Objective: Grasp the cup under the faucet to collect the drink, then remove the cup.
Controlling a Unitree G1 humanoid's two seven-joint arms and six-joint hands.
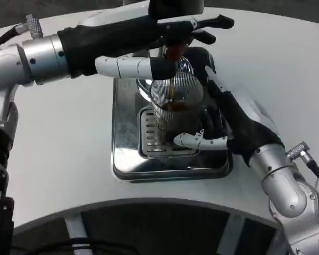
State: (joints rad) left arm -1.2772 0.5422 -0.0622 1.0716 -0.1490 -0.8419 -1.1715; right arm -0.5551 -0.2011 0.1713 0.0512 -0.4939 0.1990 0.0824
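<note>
A ribbed clear cup (pixel 175 109) stands on the drip tray's grate under the faucet (pixel 173 52). Dark drink fills the lower part of the cup, and a thin dark stream falls into it from the faucet. My right hand (pixel 215 125) wraps the cup from the right, with a white finger across its base at the front. Higher up, my left hand (pixel 165 37) reaches across at the faucet, fingers on its top and lever; whether it grips the faucet is unclear.
The steel drip tray (pixel 125 159) sits in the middle of the white table (pixel 58 154). My left forearm (pixel 42 56) spans the upper left. The table's curved front edge runs near the bottom.
</note>
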